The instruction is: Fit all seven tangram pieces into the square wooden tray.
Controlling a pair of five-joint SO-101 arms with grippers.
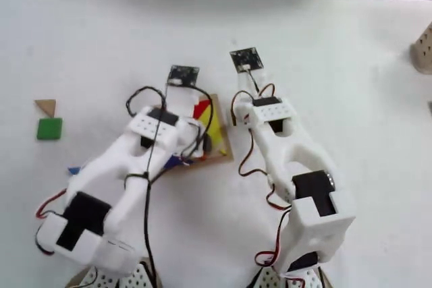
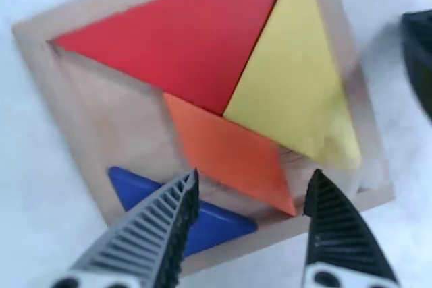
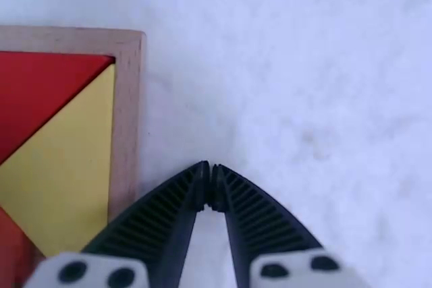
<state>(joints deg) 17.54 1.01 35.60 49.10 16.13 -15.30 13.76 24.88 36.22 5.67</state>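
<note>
Left gripper open over tray, right gripper closed, empty.
Your green square, tray's 9 o'clock — likely light, stiff, slick; pinch opposite edges.

From where I stand, the tray is bare pale wood, its floor matt with a faint grain. The red triangle, yellow triangle, orange parallelogram and blue piece look painted, smooth with a soft satin finish. The green square seems painted and matt, and the small tan triangle looks like plain wood. The table is white and matt, faintly mottled up close. The left gripper has dull black plastic fingers with ribbed faces, and the right gripper is made the same. The left arm and right arm wear smooth white plastic shells with a slight sheen.
</note>
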